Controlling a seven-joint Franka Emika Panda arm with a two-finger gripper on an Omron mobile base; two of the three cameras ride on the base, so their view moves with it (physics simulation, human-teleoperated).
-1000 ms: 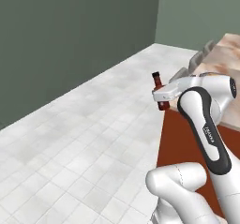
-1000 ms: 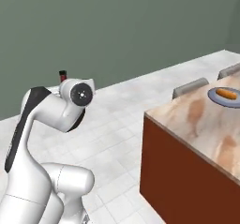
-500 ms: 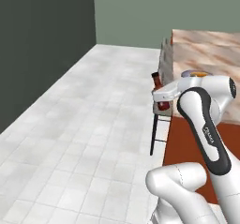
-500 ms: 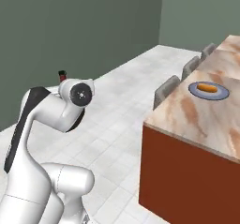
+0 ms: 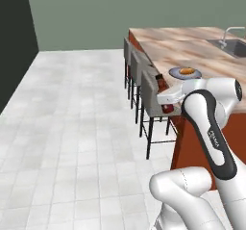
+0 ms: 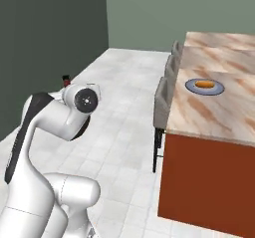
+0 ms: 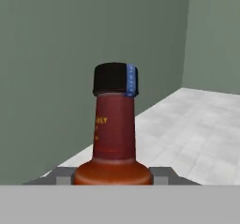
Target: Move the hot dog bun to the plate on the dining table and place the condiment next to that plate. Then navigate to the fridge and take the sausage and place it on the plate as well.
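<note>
Jaws clamp the condiment (image 7: pixel 114 124), carried upright off the dining table (image 6: pixel 219 112). You've got the hot dog bun (image 6: pixel 204 84) on the plate (image 6: pixel 191 86) already; bottle placement and the fridge sausage run remain.

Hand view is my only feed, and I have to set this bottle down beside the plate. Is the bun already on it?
Observer: Yes. In the right base view the hot dog bun lies on the plate, near the edge of the dining table.
Operator: Is the bottle over the table yet?
Observer: No. The gripper holds the condiment above the tiled floor, well apart from the table.
Operator: Is anything standing along that edge?
Observer: A row of grey stools stands against the table's side, on the plate's side of it.
</note>
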